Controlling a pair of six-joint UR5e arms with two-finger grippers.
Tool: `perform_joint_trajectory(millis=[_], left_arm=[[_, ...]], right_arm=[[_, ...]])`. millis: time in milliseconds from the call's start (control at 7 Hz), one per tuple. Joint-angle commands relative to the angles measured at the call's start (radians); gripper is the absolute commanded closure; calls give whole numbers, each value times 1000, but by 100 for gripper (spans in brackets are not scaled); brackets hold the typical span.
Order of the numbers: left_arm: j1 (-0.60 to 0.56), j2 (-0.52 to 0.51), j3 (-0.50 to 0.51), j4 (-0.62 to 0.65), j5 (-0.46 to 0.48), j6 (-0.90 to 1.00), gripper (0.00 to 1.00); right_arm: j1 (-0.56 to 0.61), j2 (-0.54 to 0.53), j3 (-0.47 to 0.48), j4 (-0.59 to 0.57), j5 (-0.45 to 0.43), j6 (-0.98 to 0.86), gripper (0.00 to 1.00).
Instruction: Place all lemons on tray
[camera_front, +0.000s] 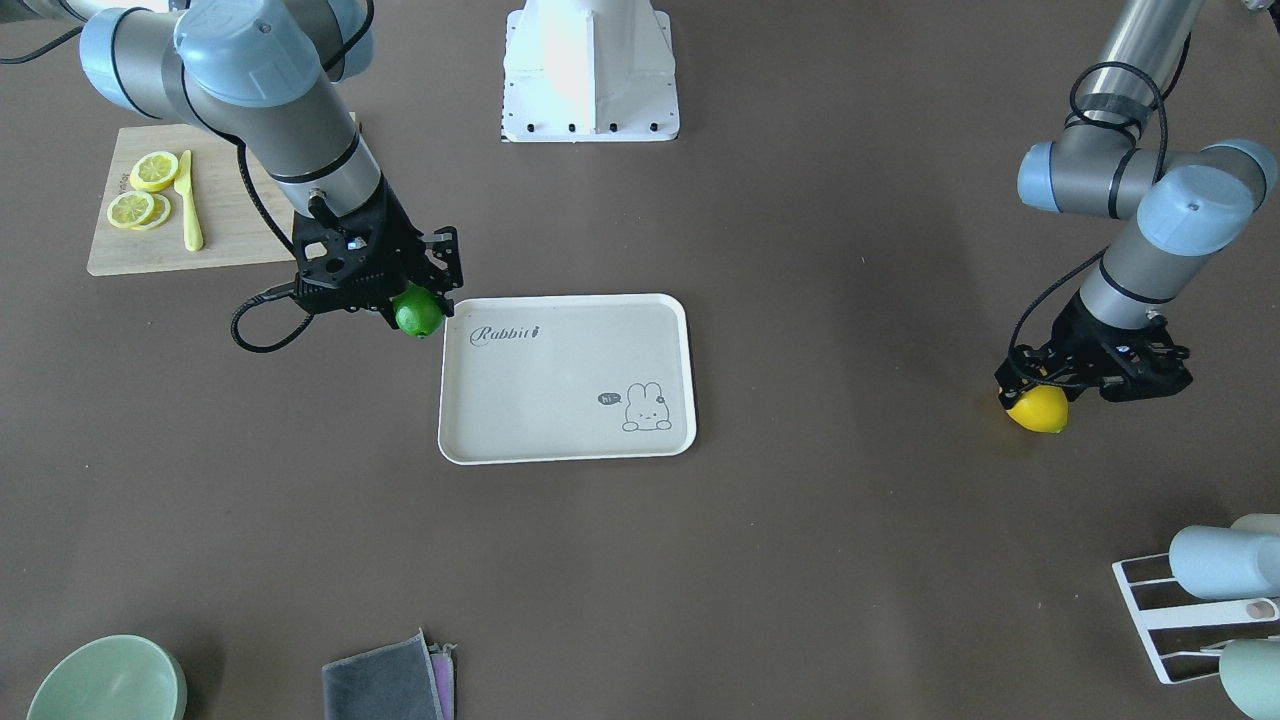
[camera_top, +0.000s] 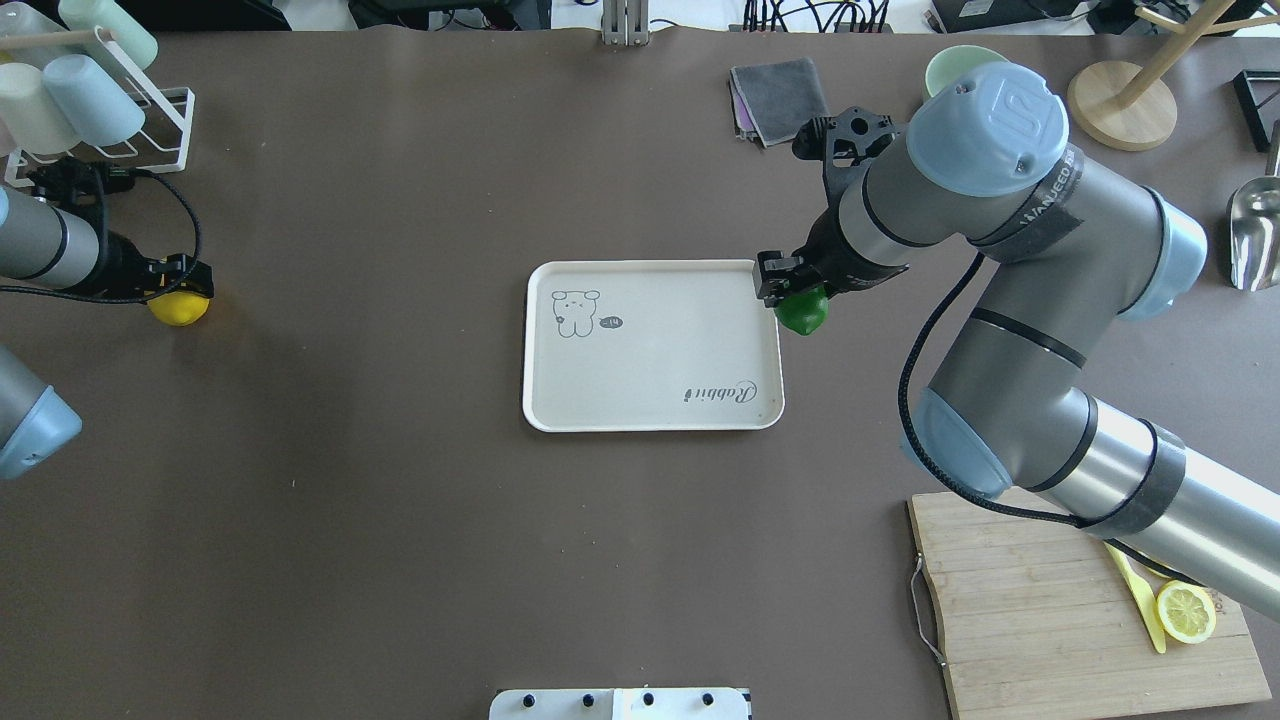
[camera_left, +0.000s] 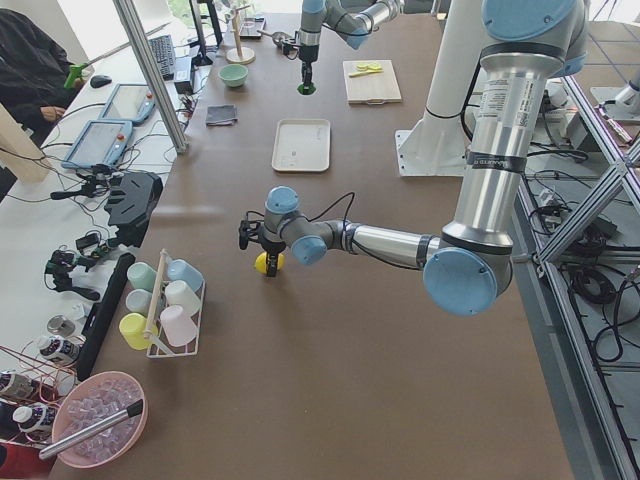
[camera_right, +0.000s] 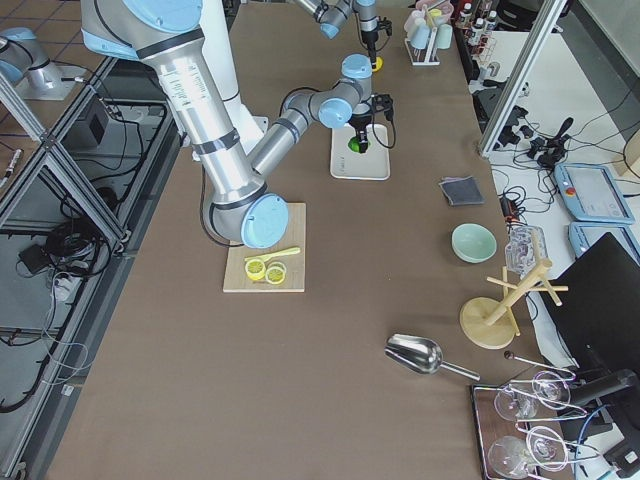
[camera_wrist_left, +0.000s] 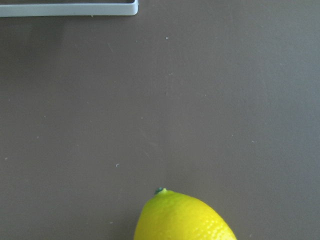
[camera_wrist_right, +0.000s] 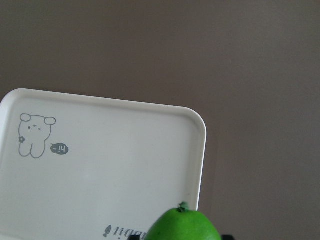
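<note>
My right gripper (camera_front: 414, 303) is shut on the dark green lemon (camera_front: 419, 313) and holds it above the table, just off a corner of the cream Rabbit tray (camera_front: 560, 400). In the overhead view the green lemon (camera_top: 803, 311) is at the right edge of the tray (camera_top: 650, 350). In the right wrist view the green lemon (camera_wrist_right: 183, 226) hangs beside the tray's rim (camera_wrist_right: 199, 165). My left gripper (camera_front: 1040, 396) is open and just closing on the yellow lemon (camera_front: 1038, 410), low at the table and far from the tray. The left wrist view shows the yellow lemon (camera_wrist_left: 184, 217). The tray is empty.
A wooden cutting board (camera_front: 230, 220) with lemon slices (camera_front: 140, 195) and a yellow knife (camera_front: 187, 200) lies behind my right arm. A green bowl (camera_front: 105, 682), a folded grey cloth (camera_front: 385, 682) and a white rack with cups (camera_front: 1205, 595) stand along the far edge.
</note>
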Motion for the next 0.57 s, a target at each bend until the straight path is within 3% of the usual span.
perform_joint_trajectory(millis=[0,286,429], left_arm=[[5,-26,-50,15,-8,-65,100],[4,-84,-198,201,-28,-88,100],[13,-176,-215,256,-28,-230,100]], right_arm=[[-8,3,-1,2,-4,18,100],[-36,1,-3,2,-16,29,100],[-62,3,-7,2,-48,62,100]])
